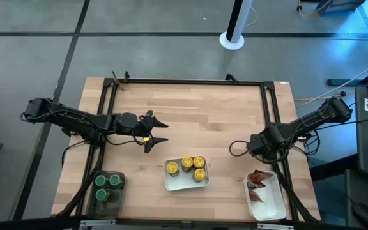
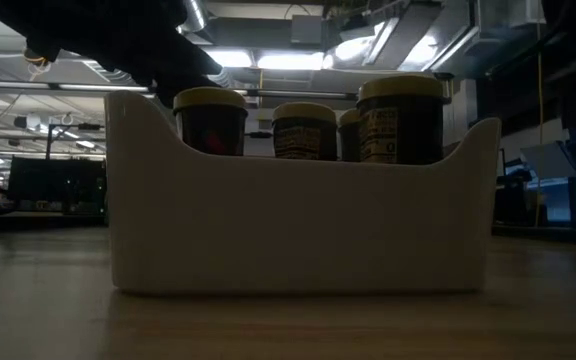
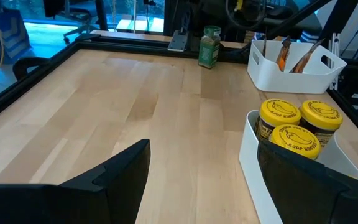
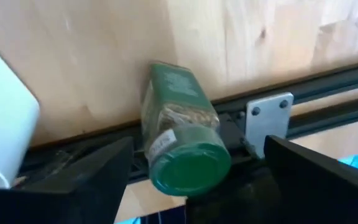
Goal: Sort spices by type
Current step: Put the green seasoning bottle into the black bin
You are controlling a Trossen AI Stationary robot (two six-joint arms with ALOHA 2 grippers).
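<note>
Green-capped jar stands upright at the table's right edge by the black frame rail, between the spread, empty fingers of the right gripper. Step: picking this last stray. Next: close on it, carry it to the dark bin of green jars. Yellow-capped jars fill the centre white tray, red packets the right tray. Left gripper waits open, left of centre.

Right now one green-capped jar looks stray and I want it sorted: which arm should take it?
The right arm, probably. Its open pincer hangs directly over the green-capped jar at the table's right edge. The left pincer, also open, is left of centre, far from it.
</note>
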